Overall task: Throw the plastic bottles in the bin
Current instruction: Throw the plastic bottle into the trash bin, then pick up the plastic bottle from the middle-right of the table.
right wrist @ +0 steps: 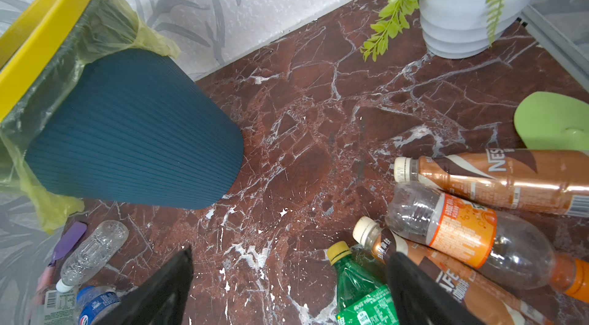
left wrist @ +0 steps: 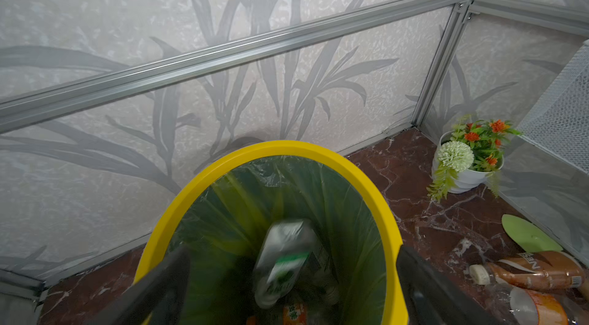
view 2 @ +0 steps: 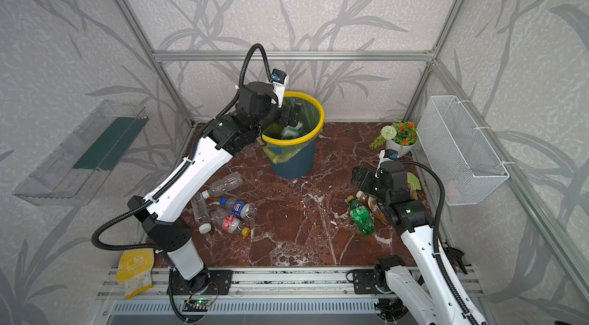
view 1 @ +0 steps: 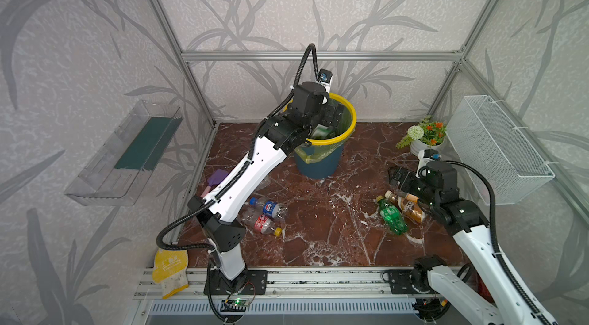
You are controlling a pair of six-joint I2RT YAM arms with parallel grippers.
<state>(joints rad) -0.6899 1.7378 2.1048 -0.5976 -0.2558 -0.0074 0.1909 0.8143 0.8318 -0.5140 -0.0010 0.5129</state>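
Note:
The bin (view 1: 350, 122) (view 2: 320, 122), dark blue with a yellow rim (left wrist: 287, 148) and a bag liner, stands at the back of the floor. My left gripper (view 1: 334, 116) (left wrist: 293, 253) hangs over its mouth, open. Below the jaws a blurred clear bottle with a green-and-white label (left wrist: 280, 275) drops inside. My right gripper (view 1: 396, 177) (right wrist: 290, 256) is open and empty, low over the floor. Beside it lie a green bottle (view 1: 392, 215) (right wrist: 357, 285), brown bottles (right wrist: 497, 177) and an orange-labelled one (right wrist: 462, 231). Near my left arm lie blue-labelled (view 2: 237, 207), red-labelled (view 2: 231, 223) and clear (view 2: 223, 184) bottles.
A white flower pot (view 1: 425, 138) sits in the back right corner under a wire mesh basket (view 1: 497, 148) on the right wall. A clear tray (view 1: 124, 154) hangs on the left wall. A purple spatula (view 1: 215, 180), a green flat piece (right wrist: 554, 122) and a yellow glove (view 1: 169, 269) lie about.

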